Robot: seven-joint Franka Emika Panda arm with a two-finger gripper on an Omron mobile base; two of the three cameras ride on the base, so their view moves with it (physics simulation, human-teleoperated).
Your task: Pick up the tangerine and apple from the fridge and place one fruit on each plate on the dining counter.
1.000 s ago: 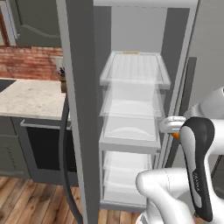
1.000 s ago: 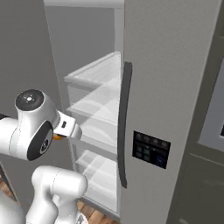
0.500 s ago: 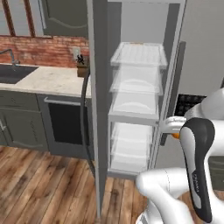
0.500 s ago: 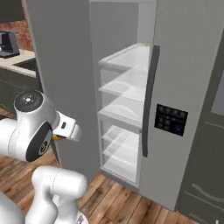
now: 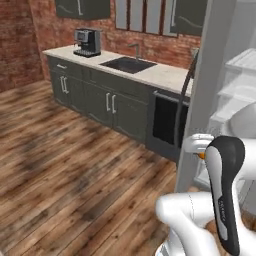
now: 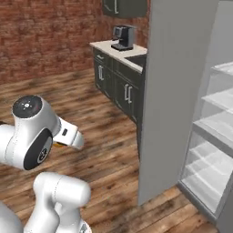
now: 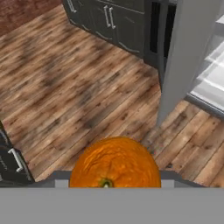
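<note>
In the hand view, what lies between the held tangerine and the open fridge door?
Only bare wooden floor. In the hand view the tangerine sits in the tool, and nothing stands on the planks up to the door.

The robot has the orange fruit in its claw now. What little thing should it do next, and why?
Probably keep turning away from the fridge toward the dining counter, holding tight. The hand view shows the tangerine sitting in the shut claw, with the fridge door open off to the side and no plate in sight yet, so the fruit cannot be set down here.
</note>
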